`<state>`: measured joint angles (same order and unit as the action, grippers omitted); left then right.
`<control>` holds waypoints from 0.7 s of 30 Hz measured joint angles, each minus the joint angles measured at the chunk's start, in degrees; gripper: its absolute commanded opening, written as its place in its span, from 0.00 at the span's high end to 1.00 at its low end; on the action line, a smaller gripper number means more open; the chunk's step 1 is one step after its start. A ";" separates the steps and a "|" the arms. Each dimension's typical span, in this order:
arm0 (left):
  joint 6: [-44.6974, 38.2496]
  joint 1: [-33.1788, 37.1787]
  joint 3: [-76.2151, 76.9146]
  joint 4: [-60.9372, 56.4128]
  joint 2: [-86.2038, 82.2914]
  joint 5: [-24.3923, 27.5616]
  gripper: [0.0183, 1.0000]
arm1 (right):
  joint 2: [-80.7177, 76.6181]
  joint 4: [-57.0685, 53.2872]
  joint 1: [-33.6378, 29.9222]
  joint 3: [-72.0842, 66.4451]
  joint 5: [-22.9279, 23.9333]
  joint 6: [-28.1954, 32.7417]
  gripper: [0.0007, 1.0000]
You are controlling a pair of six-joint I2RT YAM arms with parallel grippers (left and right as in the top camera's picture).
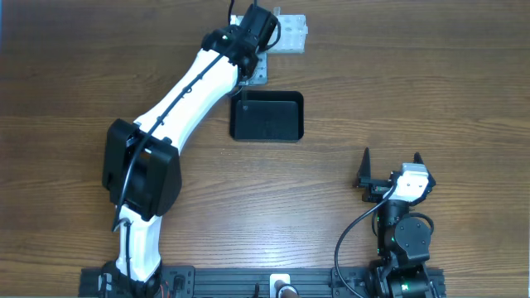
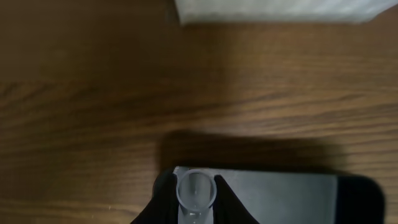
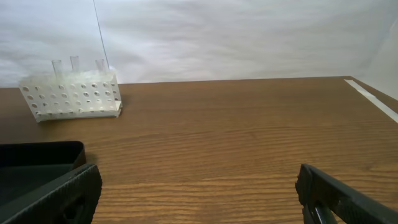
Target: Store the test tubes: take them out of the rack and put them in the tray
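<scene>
**Left jaws clamped on a tube at the tray edge; right jaws wide apart, idle**

Left arm (image 1: 190, 91) is stretched up the bench (image 1: 431, 83) to the far side. In the top view its wrist sits between the white rack (image 1: 291, 33) and the black tray (image 1: 267, 116).

Left wrist view:
- Left jaws are closed on one test tube (image 2: 197, 189), with a dark finger pressed on each side of it (fingers (image 2: 163, 194)).
- The tube is seen end-on, open mouth toward the camera, clear wall.
- It sits right over the tray's edge, at one corner.
- Can't tell whether its lower end touches the tray.
- The rack lies beyond, across a strip of bare wood, apart from the tray.

Right arm (image 1: 402, 232) is folded close to its base at the lower right of the bench, well apart from tray and rack. Right jaws stand wide apart with nothing between them, well above bare wood.

Right wrist view:
- The rack stands upright on the far side of the bench, perforated side facing the camera.
- Three more tubes (image 3: 74, 62) stand upright in it, tops poking above the rack's top, spaced along its middle.
- The tray is nearer the camera than the rack and not touching it; its inside is hidden at this angle.
</scene>
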<state>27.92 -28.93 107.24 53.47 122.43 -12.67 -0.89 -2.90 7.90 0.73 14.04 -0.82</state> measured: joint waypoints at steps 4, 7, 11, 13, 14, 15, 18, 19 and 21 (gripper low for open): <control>0.26 0.00 -0.02 1.18 0.74 0.00 0.84 | 0.00 0.00 0.00 0.00 0.02 0.02 0.01; 0.26 0.00 -0.02 1.66 1.81 0.42 0.84 | 0.00 0.00 0.00 0.00 0.00 0.02 0.01; 0.44 0.00 -0.04 3.50 3.28 1.07 0.85 | 0.00 0.00 0.00 0.00 0.02 0.02 0.01; 0.44 0.00 -0.07 4.11 3.67 1.53 0.84 | 0.00 0.00 0.00 0.00 0.02 0.00 0.01; 0.44 0.00 -0.11 4.31 3.69 1.73 0.83 | 0.00 0.00 0.00 0.00 0.02 0.02 0.01; 0.44 0.00 -0.11 4.37 3.69 1.92 0.82 | 0.00 0.00 0.00 0.00 0.02 0.04 0.01; 0.46 0.00 -0.11 4.68 3.69 2.62 0.78 | 0.00 0.00 0.00 0.00 0.02 0.02 0.01; 0.39 0.00 -0.11 5.09 3.69 2.86 0.77 | 0.00 0.00 0.00 0.00 0.02 0.04 0.01; 0.55 0.00 -0.11 6.12 3.69 3.30 0.73 | 0.00 0.00 0.00 0.00 0.02 0.07 0.01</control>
<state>28.47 -28.93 107.13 59.59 126.13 -9.37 -0.89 -2.90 7.90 0.73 14.06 -0.75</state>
